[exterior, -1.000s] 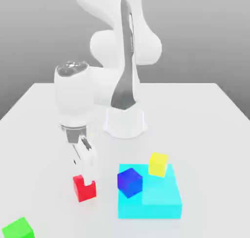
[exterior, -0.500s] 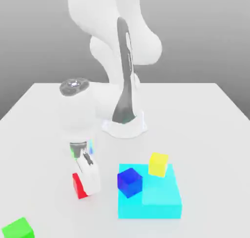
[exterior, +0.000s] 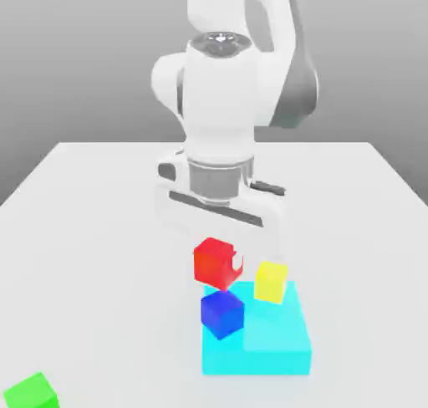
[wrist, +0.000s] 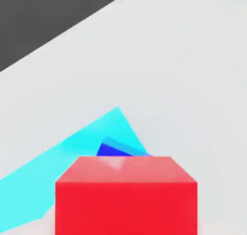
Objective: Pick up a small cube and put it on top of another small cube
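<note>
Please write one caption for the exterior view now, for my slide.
The gripper holds the red cube above the blue cube on the cyan block.

The exterior view looked down from above the cyan block (exterior: 280, 360), facing the arm across it; the hand view looked from nearer the block, just above the red cube (wrist: 126, 207). Both took in part of the block.

no readable text, no labels, no brand names, no numbers, no signs
</note>
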### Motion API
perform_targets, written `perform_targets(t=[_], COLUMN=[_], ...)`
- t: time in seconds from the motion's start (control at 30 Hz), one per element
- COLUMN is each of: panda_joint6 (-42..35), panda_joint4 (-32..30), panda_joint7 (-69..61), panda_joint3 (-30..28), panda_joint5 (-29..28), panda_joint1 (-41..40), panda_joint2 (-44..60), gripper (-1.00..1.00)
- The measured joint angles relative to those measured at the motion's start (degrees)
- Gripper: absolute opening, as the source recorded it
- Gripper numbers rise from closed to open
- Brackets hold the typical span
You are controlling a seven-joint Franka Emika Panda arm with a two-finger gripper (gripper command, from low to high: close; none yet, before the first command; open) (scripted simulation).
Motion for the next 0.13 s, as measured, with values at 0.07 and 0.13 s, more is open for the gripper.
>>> perform_targets(t=[0.07,0.13], panda_joint6=[3.4,3.4], panda_joint4=[-0.4,-0.4], panda_joint7=[0.4,0.4], panda_joint3=[0.1,0.1], panda_joint5=[-0.5,-0.5], panda_joint1=[0.0,0.0], panda_joint2=[3.0,3.0], gripper=[1.00,1.00])
